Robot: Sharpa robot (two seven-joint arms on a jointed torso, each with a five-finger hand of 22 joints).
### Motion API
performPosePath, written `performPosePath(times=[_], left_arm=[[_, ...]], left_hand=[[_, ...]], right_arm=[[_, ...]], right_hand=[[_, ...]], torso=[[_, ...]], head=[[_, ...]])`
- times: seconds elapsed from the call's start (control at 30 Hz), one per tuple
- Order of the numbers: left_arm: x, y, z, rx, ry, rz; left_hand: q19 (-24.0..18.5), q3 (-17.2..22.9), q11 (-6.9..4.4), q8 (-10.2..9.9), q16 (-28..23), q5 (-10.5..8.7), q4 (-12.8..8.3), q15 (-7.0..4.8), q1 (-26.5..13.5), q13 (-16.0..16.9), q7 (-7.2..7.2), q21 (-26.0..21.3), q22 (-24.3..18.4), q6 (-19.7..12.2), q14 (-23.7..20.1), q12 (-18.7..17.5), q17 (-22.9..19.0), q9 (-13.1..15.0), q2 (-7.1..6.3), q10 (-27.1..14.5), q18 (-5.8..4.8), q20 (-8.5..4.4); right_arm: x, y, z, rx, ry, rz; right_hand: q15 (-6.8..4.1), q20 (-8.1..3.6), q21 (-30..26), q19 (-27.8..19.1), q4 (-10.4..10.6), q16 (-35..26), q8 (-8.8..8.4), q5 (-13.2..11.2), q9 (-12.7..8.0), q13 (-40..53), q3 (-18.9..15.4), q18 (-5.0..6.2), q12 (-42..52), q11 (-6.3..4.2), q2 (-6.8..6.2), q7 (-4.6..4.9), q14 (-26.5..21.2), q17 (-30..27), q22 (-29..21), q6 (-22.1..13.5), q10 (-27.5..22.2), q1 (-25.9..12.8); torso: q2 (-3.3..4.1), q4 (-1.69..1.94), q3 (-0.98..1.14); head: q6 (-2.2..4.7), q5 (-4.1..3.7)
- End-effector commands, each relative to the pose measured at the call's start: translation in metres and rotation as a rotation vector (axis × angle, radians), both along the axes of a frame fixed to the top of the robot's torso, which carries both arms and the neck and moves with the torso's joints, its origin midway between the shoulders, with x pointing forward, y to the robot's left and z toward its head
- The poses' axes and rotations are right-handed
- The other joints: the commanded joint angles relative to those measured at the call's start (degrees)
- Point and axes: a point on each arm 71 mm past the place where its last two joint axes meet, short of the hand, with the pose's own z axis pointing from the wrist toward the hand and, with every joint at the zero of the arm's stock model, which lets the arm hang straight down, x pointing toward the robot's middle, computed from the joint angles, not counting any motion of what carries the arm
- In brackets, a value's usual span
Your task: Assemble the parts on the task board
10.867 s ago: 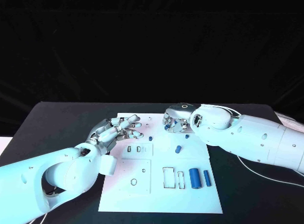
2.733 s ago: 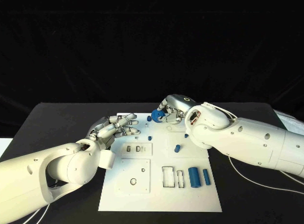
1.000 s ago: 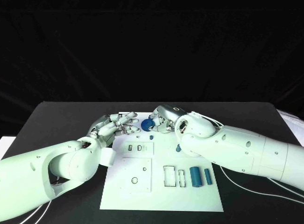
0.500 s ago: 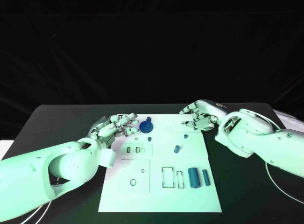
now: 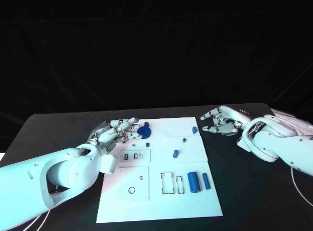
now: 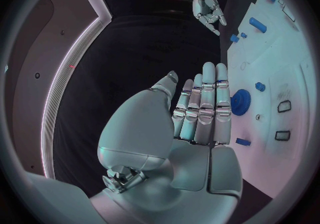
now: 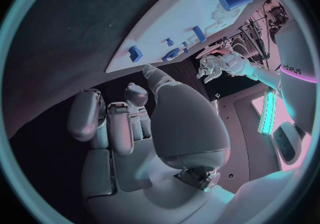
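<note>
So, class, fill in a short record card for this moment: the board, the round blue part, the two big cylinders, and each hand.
task board: white plate in the middle of the black table
gear-shaped part: blue, on the board's far end, by the left hand's fingers
large cylinders: two blue, lying side by side
left hand: holds nothing, fingers apart
right hand: off the board's edge, holds nothing

A black table spreads across the lower part of the scene. Behind it hangs a dark curtain in soft vertical folds, covering the whole background.
</note>
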Motion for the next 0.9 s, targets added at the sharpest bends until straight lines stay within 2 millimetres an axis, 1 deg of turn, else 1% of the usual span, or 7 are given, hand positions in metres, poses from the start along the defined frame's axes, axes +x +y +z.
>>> performPosePath(times=[0.03, 0.1, 0.13, 0.27, 0.4, 0.67, 0.9], left_arm=[[0.0, -0.003, 0.001, -0.021, -0.008, -0.02], [0.0, -0.003, 0.001, -0.021, -0.007, -0.02], [0.0, -0.003, 0.0, -0.021, -0.007, -0.02], [0.0, -0.003, 0.0, -0.022, -0.006, -0.022], [0.0, -0.004, 0.0, -0.022, -0.005, -0.023], [0.0, -0.005, 0.0, -0.023, -0.005, -0.025], [0.0, -0.006, 0.0, -0.024, -0.005, -0.027]], left_hand=[[-0.33, 0.15, -0.01, -0.01, -0.29, 0.24, -0.16, 0.11, 0.51, -0.07, 0.08, -0.12, -0.05, -0.1, -0.31, 0.29, -0.07, 0.07, 0.03, -0.48, 0.11, 0.13], [-0.33, 0.15, -0.01, -0.01, -0.29, 0.24, -0.16, 0.11, 0.51, -0.07, 0.08, -0.12, -0.05, -0.1, -0.31, 0.29, -0.07, 0.07, 0.03, -0.48, 0.11, 0.13], [-0.33, 0.15, -0.01, -0.01, -0.29, 0.24, -0.16, 0.11, 0.51, -0.07, 0.08, -0.12, -0.05, -0.1, -0.31, 0.29, -0.07, 0.07, 0.03, -0.48, 0.11, 0.13], [-0.33, 0.15, -0.01, -0.01, -0.29, 0.24, -0.16, 0.11, 0.51, -0.07, 0.08, -0.12, -0.05, -0.1, -0.31, 0.29, -0.07, 0.07, 0.03, -0.48, 0.11, 0.13], [-0.34, 0.18, 0.0, -0.01, -0.31, 0.24, -0.17, 0.12, 0.49, -0.08, 0.09, -0.12, -0.05, -0.1, -0.3, 0.3, -0.07, 0.07, 0.02, -0.49, 0.11, 0.13], [-0.34, 0.18, 0.0, -0.01, -0.31, 0.24, -0.17, 0.12, 0.49, -0.08, 0.09, -0.12, -0.05, -0.1, -0.3, 0.3, -0.07, 0.07, 0.02, -0.49, 0.11, 0.13], [-0.34, 0.18, 0.0, -0.01, -0.31, 0.24, -0.17, 0.12, 0.49, -0.08, 0.09, -0.12, -0.05, -0.1, -0.3, 0.3, -0.07, 0.07, 0.02, -0.49, 0.11, 0.13]], right_arm=[[0.001, 0.001, -0.007, 0.022, 0.038, 0.025], [0.003, 0.001, -0.01, 0.021, 0.048, 0.017], [0.003, 0.001, -0.011, 0.021, 0.051, 0.013], [0.007, 0.003, -0.016, 0.022, 0.057, -0.009], [0.011, 0.005, -0.019, 0.025, 0.06, -0.028], [0.017, 0.013, -0.024, 0.022, 0.077, -0.043], [0.018, 0.02, -0.029, 0.016, 0.105, -0.036]], right_hand=[[-0.47, 0.0, 0.14, -0.01, -0.33, 0.27, -0.3, -0.42, -0.08, -0.12, 0.06, -1.01, -0.35, 0.02, -0.03, -0.01, 4.02, 5.09, 0.01, 0.13, -0.19, 0.8], [-0.45, 0.01, 0.11, -0.06, -0.39, 0.26, -0.38, -0.57, -0.11, -0.35, 0.07, -1.0, -0.61, 0.04, 0.02, 0.01, 4.01, 5.09, -0.08, 0.04, -0.33, 0.89], [-0.45, 0.01, 0.1, -0.06, -0.39, 0.26, -0.39, -0.57, -0.12, -0.36, 0.07, -1.0, -0.62, 0.05, 0.03, 0.01, 4.01, 5.09, -0.08, 0.04, -0.34, 0.9], [-0.43, 0.03, 0.1, -0.08, -0.46, 0.25, -0.47, -0.85, -0.15, -0.33, 0.18, -0.99, -0.59, 0.07, 0.26, 0.05, 4.01, 5.07, -0.09, 0.0, -0.29, 1.08], [-0.39, 0.06, 0.14, -0.1, -0.6, 0.25, -0.51, -2.0, -0.16, -0.29, 0.55, -1.0, -0.54, 0.11, 0.98, 0.11, 4.0, 5.09, -0.05, 0.2, -0.17, 1.47], [-0.39, 0.08, 0.21, -0.06, -0.65, 0.23, -0.41, -2.49, -0.12, 0.15, 0.72, -1.01, -0.05, 0.1, 1.32, 0.09, 4.0, 5.06, 0.06, 0.56, 0.19, 1.58], [-0.41, 0.07, 0.2, -0.09, -0.77, 0.22, -0.25, -2.79, -0.06, 0.26, 0.8, -1.0, 0.08, 0.06, 1.4, 0.03, 4.0, 5.04, 0.01, 0.97, 0.29, 1.68]], torso=[[0.01, 0.0, 0.08], [0.03, 0.06, -0.05], [0.05, 0.06, -0.01], [0.03, 0.11, -0.17], [-0.09, 0.17, -0.3], [-0.07, 0.11, -0.3], [-0.1, 0.02, -0.34]], head=[[-0.18, -0.3], [-0.26, -0.22], [-0.24, -0.18], [-0.46, -0.16], [-0.7, -0.12], [-0.61, -0.32], [-0.94, 0.02]])
